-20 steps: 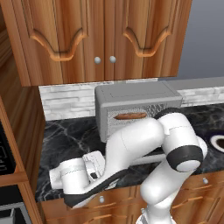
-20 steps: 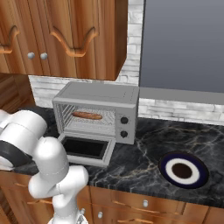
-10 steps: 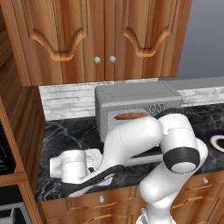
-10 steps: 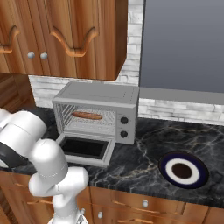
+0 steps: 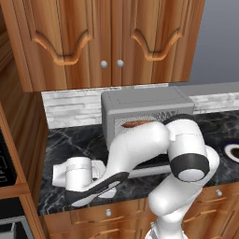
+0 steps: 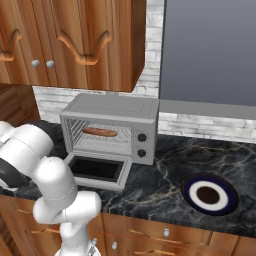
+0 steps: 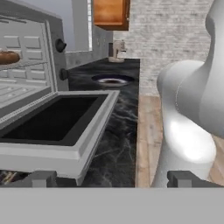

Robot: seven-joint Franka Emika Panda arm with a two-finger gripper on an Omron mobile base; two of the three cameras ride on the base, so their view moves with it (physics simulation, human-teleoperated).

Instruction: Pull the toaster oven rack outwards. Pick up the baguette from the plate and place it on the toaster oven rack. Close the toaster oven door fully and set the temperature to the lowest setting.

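1. Hand view showed the gripper (image 7: 111, 178) with its jaws spread wide and nothing between them, the two dark fingertips (image 7: 41, 178) rising far apart at the bottom edge.
2. The toaster oven door (image 7: 57, 127) lay folded down flat just beyond the left fingertip, its grey front edge close to that tip but not between the jaws.
3. Whether the fingertip touched the door's edge could not be told.
4. The toaster oven (image 6: 112, 127) stood on the dark marbled counter (image 6: 165, 175) against the pale tiled wall, its cavity open toward the robot.
5. The baguette (image 6: 99, 132) lay on the toaster oven rack (image 6: 97, 142) inside the cavity, toward its upper left, well apart from the gripper.
6. In the hand view the baguette (image 7: 8, 57) sat at the far left edge, above and behind the lowered door.
7. The plate (image 6: 209, 194) sat bare on the counter to the right of the oven, well apart from it.
8. Two black knobs (image 6: 142, 145) showed on the oven's right panel, one above the other.
9. Left base view showed the white arm (image 5: 140, 149) folded low in front of the oven, the hand (image 5: 77, 172) down near the counter's front edge at the left.
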